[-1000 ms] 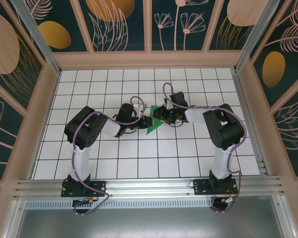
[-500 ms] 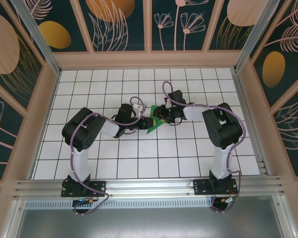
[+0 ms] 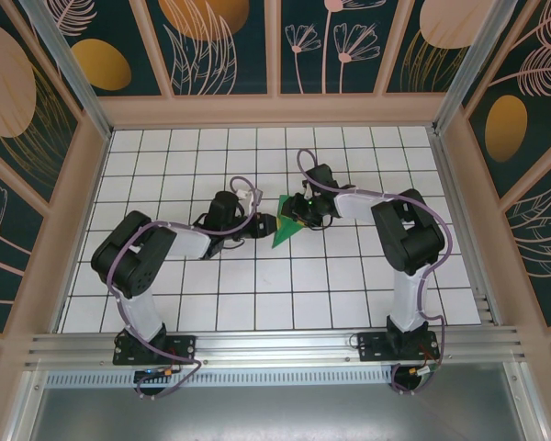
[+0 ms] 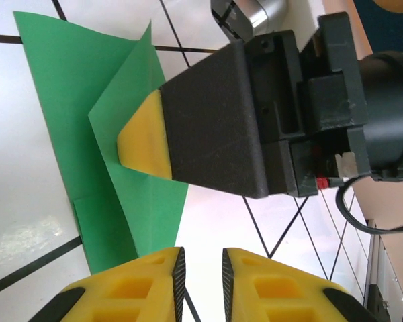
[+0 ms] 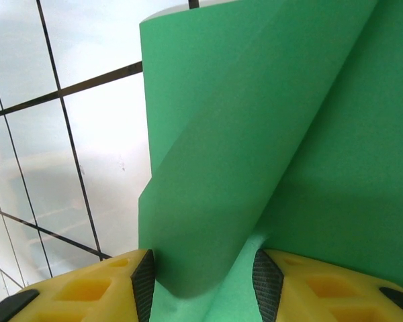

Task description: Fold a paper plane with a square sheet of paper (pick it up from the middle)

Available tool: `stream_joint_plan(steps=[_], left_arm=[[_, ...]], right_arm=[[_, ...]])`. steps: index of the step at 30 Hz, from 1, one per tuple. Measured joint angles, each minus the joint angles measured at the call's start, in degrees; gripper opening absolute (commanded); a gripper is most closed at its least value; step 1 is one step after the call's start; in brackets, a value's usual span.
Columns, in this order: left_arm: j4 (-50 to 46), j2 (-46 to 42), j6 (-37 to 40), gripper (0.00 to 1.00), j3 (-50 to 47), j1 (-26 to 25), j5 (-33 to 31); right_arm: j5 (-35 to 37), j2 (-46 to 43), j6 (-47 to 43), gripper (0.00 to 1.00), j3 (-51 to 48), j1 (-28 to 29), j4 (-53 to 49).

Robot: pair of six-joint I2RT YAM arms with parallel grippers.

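Paper (image 5: 275, 134) folded up between right end effector (image 5: 203, 263) fingers.

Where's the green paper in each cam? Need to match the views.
Top external: green paper at table centre, between left gripper and right gripper.
Left wrist: paper in the upper left, with the right gripper's yellow fingertip on it.
Right wrist: paper across centre and right, a flap rising between that camera's own fingers.
Shared landmark: black grid lines on the white table.

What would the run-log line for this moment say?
stage: mid-fold | paper: flap raised | left claw: slightly open, at paper's edge | right claw: open, astride flap
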Motion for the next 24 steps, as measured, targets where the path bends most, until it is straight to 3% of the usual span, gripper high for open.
stream_joint_plan(steps=[24], left_arm=[[-7.63, 5.70, -0.74, 0.13, 6.69, -1.84, -2.12]], right_arm=[[0.61, 0.72, 1.22, 0.55, 1.77, 0.61, -1.79]])
